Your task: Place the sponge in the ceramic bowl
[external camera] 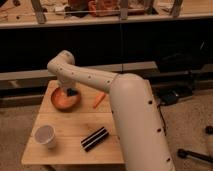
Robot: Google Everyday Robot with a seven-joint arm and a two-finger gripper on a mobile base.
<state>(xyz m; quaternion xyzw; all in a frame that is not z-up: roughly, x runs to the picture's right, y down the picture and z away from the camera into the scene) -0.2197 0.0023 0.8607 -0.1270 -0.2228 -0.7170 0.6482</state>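
The ceramic bowl is an orange-brown round dish at the back left of the small wooden table. My gripper hangs from the white arm right over the bowl's right side. The gripper's own dark fingers show at its tip, just above the bowl's inside. The arm's wrist hides whether the sponge is held.
A white cup stands at the table's front left. A black flat bar with pale stripes lies front center. A thin orange carrot-like piece lies right of the bowl. Dark shelving runs behind; cables and a stand sit on the floor at right.
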